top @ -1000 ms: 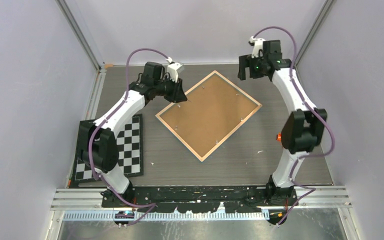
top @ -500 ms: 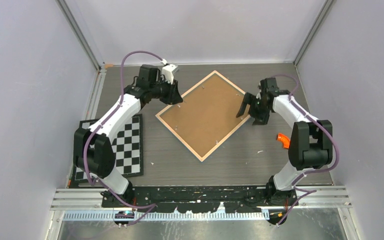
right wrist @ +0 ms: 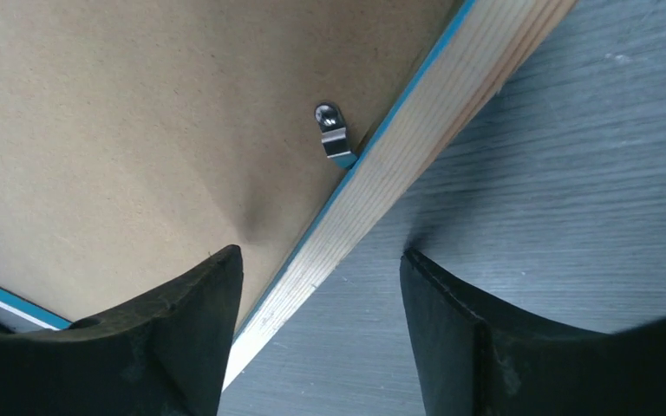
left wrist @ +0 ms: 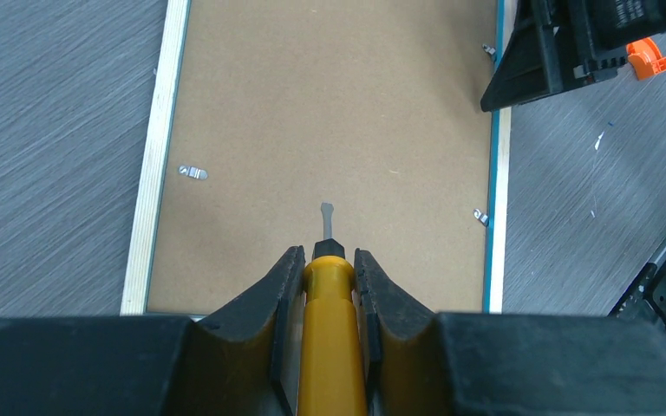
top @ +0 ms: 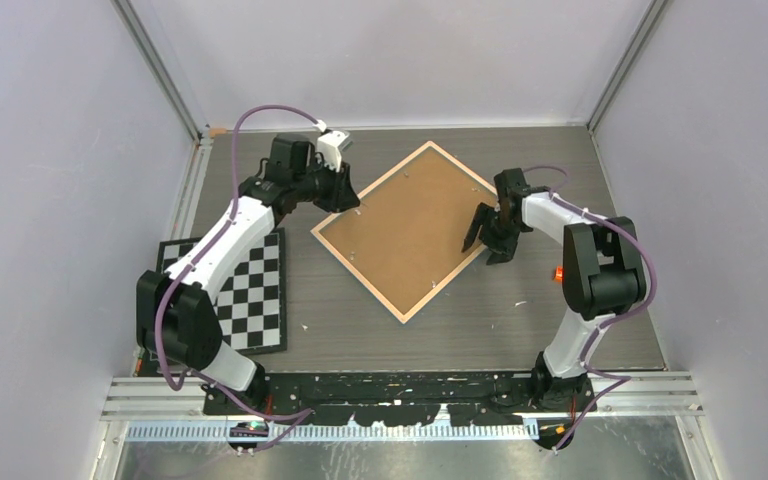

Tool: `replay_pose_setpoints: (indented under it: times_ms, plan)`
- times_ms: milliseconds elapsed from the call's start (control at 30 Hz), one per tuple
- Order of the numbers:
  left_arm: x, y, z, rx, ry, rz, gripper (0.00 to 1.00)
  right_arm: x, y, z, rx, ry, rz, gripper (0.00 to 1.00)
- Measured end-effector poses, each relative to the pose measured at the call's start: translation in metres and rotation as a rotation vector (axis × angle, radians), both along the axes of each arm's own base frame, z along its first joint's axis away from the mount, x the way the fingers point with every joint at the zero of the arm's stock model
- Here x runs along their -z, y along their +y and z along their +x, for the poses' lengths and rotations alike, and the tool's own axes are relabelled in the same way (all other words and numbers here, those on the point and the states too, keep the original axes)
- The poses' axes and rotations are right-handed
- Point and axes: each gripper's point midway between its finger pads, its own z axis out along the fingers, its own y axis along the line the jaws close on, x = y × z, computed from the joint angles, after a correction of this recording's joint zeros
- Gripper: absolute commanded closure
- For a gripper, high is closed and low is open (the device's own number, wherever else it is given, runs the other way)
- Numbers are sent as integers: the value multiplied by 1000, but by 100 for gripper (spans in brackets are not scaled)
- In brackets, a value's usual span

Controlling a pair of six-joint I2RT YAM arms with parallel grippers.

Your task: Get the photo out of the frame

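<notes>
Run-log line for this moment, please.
left claw: shut on yellow-handled screwdriver, tip over brown fibreboard back | right claw: open, straddling edge of wood-rimmed blue picture frame | frame: face-down | photo: hidden

The frame [top: 415, 228]: matt brown fibreboard back, pale wood rim, shiny metal tabs [right wrist: 336, 134]; bench [top: 380, 340]: matt grey wood-grain.

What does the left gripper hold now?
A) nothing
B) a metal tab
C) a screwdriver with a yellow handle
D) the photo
C: in the left wrist view the left gripper is closed on the yellow handle of a screwdriver, whose tip points over the brown back of the frame.
</notes>
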Motion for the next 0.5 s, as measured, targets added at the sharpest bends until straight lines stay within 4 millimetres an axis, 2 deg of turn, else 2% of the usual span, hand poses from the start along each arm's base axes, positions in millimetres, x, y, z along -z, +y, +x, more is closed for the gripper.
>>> replay_pose_setpoints:
  times_ms: [67, 133, 233, 500]
  plan:
    - [-1, 0, 0, 0, -3, 0, 100, 6, 1, -2, 5, 22, -14, 38]
    - [-1, 0, -1, -1, -2, 0, 100, 7, 2, -1, 7, 15, -23, 51]
    - [1, 1, -1, -3, 2, 4, 100, 10, 5, -2, -9, 15, -48, 63]
    - [3, 2, -1, -5, 1, 9, 100, 9, 11, -2, -93, -11, -93, 89]
